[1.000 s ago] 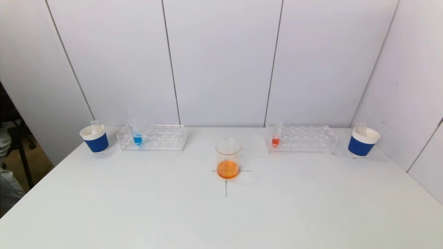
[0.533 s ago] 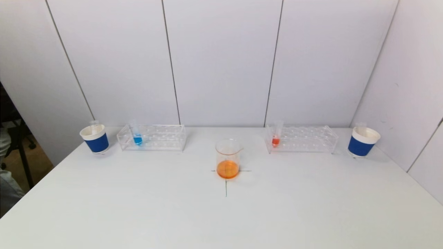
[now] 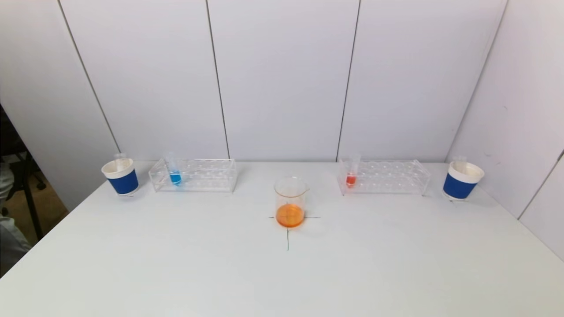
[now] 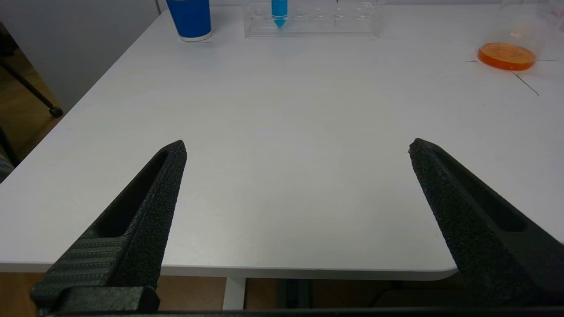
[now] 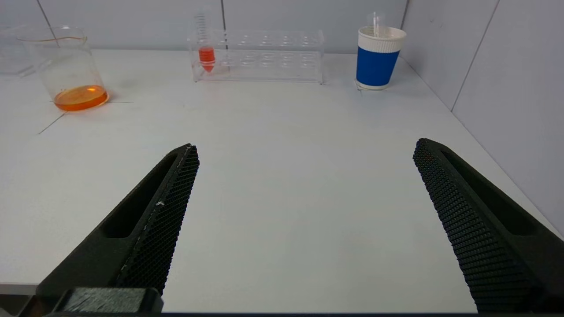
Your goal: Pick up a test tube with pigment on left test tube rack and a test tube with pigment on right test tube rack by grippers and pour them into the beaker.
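Left gripper [image 4: 295,147] and right gripper [image 5: 304,147] both gape wide, empty, at the near table edge. Blue-pigment test tube [image 4: 279,11] and red-pigment test tube [image 5: 206,55] stand racked far ahead; clear glass beaker [image 3: 290,201] sits between, ready for pouring.

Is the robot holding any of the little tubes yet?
No, nothing is held. The left tool and right tool are both open and empty, near the table's front edge.
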You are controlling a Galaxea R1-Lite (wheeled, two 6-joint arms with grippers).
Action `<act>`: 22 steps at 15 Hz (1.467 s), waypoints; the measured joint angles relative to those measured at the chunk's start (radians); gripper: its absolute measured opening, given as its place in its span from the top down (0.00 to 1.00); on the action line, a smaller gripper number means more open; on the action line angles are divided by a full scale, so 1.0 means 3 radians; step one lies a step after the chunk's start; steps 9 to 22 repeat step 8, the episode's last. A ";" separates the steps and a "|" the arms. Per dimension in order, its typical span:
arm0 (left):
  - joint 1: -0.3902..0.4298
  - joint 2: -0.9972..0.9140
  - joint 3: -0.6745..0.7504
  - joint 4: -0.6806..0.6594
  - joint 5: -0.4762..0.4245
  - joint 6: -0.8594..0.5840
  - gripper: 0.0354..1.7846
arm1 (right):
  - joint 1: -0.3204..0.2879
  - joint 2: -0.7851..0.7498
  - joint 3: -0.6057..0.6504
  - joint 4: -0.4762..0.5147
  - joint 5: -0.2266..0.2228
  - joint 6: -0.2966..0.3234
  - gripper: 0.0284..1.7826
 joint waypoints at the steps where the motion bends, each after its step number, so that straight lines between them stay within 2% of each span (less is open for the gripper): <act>1: 0.0000 0.0000 0.0000 0.0001 0.0000 0.0001 0.01 | 0.0000 0.0000 0.0000 0.0000 -0.0002 0.0000 0.01; 4: 0.0001 0.0000 0.0001 0.0001 0.0000 0.0000 0.01 | 0.0000 0.0000 0.0000 -0.0004 -0.0066 0.0021 0.01; 22: 0.0001 0.0001 0.0002 0.0001 -0.0001 0.0000 0.01 | 0.0000 0.0000 0.0000 0.0000 -0.0066 0.0072 0.01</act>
